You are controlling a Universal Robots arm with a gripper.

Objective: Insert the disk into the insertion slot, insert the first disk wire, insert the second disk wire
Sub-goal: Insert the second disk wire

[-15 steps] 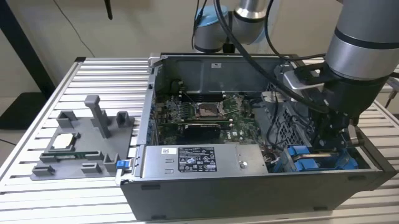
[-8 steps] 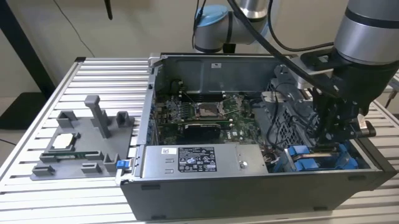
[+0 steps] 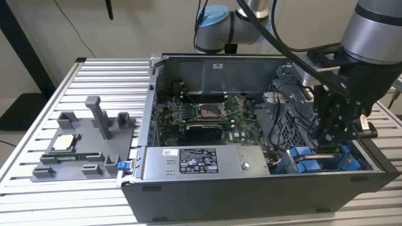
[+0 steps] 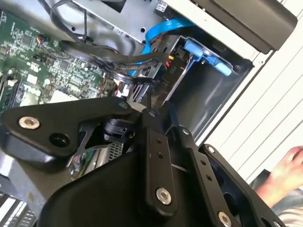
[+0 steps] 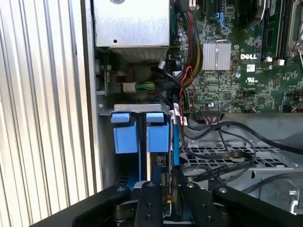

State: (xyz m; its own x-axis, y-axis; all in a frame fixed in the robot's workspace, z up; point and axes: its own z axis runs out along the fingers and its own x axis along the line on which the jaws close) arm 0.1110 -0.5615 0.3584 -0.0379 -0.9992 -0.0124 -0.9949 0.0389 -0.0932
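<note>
Black end effector (image 5: 165, 198) above blue-railed insertion slot (image 5: 140, 130), labelled power supply (image 3: 195, 161) alongside.

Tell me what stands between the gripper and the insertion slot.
Nothing visible does: the gripper is down at the insertion slot, at its blue tabs. Black cables lie beside it over the perforated cage, not in between.

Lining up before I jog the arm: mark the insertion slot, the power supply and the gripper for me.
insertion slot (image 5: 125, 132): first wrist view, on a blue tab at its mouth.
power supply (image 3: 195, 162): exterior view, on its label.
gripper (image 3: 330, 141): exterior view, between its fingertips above the blue rails.
</note>
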